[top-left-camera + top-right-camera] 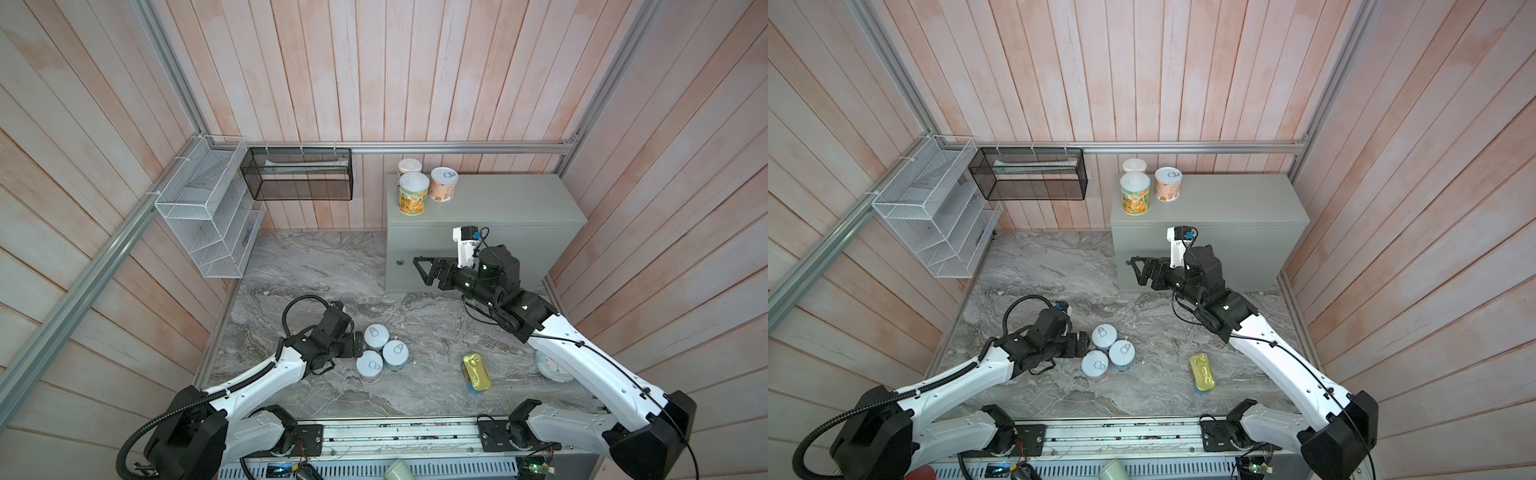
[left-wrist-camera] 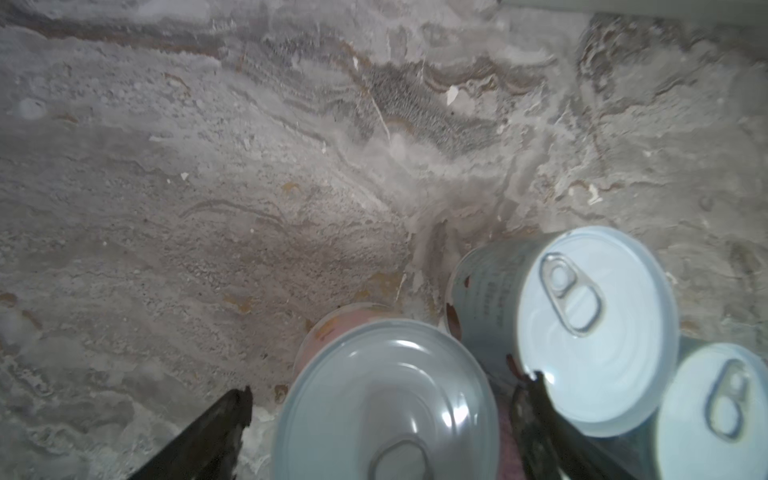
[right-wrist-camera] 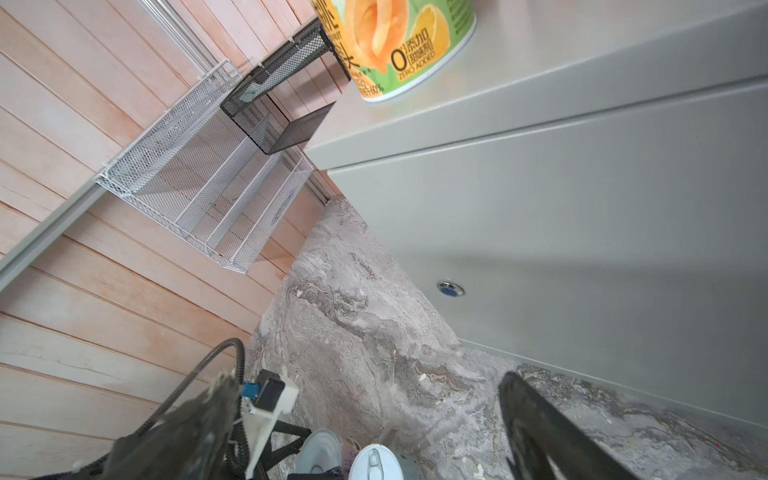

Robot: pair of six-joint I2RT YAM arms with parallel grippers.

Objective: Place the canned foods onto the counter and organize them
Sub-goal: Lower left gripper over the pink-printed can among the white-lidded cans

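Glossy metal cans [image 2: 386, 399]; matt grey metal counter [image 1: 498, 199]; veined marble-patterned surface [image 1: 316, 266].

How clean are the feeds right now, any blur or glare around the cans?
Left wrist view: soft throughout, with bright glare patches on the lid of the can between the dark, blurred fingers. Right wrist view: tilted, near fingers out of focus, but the label of the yellow-green can is sharp. Both top views: crisp and evenly lit, wall planks splayed by the wide lens.
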